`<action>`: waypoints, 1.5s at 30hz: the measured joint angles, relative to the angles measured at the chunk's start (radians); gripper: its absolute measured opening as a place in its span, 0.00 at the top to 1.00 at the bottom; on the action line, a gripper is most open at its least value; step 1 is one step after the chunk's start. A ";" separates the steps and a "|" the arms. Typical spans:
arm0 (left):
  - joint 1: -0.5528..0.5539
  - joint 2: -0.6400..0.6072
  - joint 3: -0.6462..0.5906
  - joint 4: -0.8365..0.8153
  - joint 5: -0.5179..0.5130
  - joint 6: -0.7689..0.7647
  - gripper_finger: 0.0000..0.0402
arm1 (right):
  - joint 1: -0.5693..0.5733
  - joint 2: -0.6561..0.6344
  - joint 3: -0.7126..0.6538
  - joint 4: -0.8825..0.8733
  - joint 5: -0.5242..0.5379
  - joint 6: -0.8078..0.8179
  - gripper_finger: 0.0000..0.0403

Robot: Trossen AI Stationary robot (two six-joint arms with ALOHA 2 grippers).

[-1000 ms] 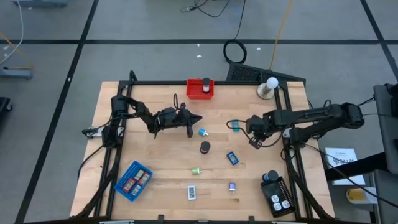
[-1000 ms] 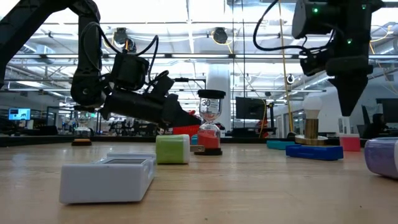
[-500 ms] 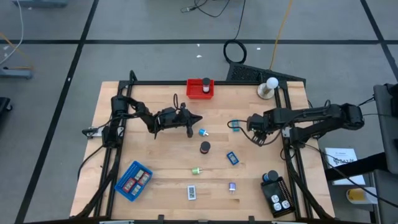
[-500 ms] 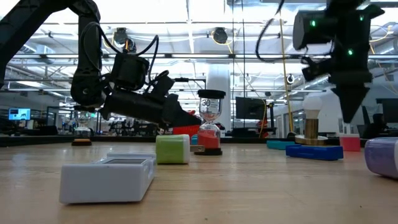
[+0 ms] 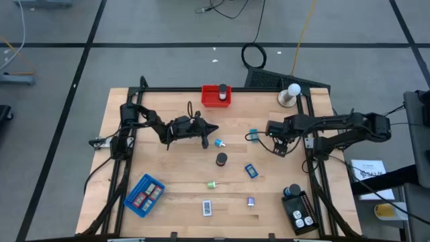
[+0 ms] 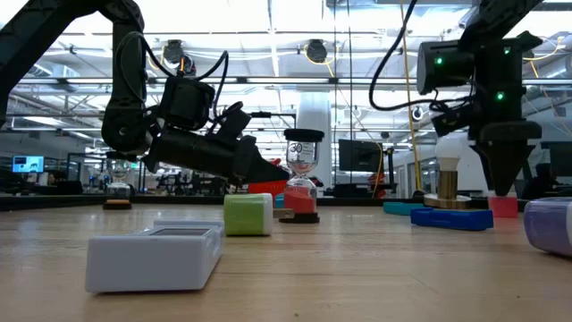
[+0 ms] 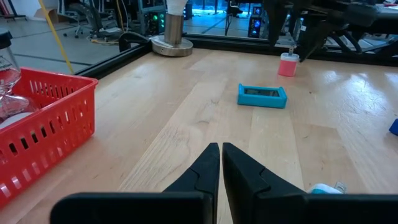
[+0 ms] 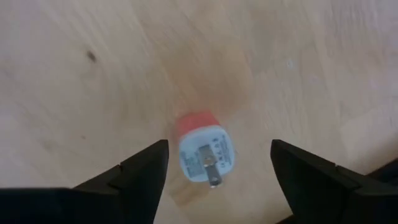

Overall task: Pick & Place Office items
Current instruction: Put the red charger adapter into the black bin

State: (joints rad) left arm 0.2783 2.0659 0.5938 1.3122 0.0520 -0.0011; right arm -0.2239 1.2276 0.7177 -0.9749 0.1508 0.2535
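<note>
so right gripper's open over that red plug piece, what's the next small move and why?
Probably lower straight down, then close. The right gripper has its fingers spread wide, and the red plug piece stands on the table between them, apart from both. The low view suggests the fingertips hang above it. The left gripper waits shut near the red tray.

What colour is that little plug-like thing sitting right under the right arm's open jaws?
Red body with a white, labelled face: the small red plug-like block, clearest in the right wrist view.

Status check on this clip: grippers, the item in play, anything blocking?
Right gripper open, straddling small red-and-white plug on table, not gripping. Left gripper shut, empty, mid-table. Nothing blocking the plug.
</note>
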 joint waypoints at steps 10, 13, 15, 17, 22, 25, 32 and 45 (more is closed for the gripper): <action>0.000 0.000 0.000 -0.001 0.000 0.000 0.94 | -0.026 0.131 0.000 0.003 -0.024 -0.011 0.41; 0.000 0.000 0.000 -0.001 0.000 0.001 0.94 | -0.025 0.156 0.000 0.006 -0.025 -0.012 0.46; 0.000 0.000 0.000 -0.001 0.000 0.001 0.94 | -0.025 0.162 0.000 0.005 -0.025 -0.012 0.51; 0.000 0.000 0.000 -0.001 0.000 0.001 0.94 | -0.025 0.162 0.000 0.006 -0.025 -0.012 0.57; 0.000 0.000 0.000 -0.001 0.000 0.001 0.94 | -0.025 0.155 0.000 0.007 -0.025 -0.012 0.67; 0.000 0.000 0.000 -0.001 0.000 0.001 0.94 | -0.025 0.155 0.000 0.006 -0.025 -0.004 0.65; 0.000 0.000 0.000 -0.001 0.000 0.001 0.94 | -0.025 0.155 0.006 0.006 -0.025 -0.006 0.40; 0.000 0.000 0.000 -0.001 0.000 0.001 0.94 | -0.025 0.155 0.009 0.068 -0.077 0.008 0.43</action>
State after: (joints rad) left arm 0.2782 2.0659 0.5938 1.3117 0.0525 -0.0002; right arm -0.2489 1.3823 0.7265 -0.9065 0.0738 0.2619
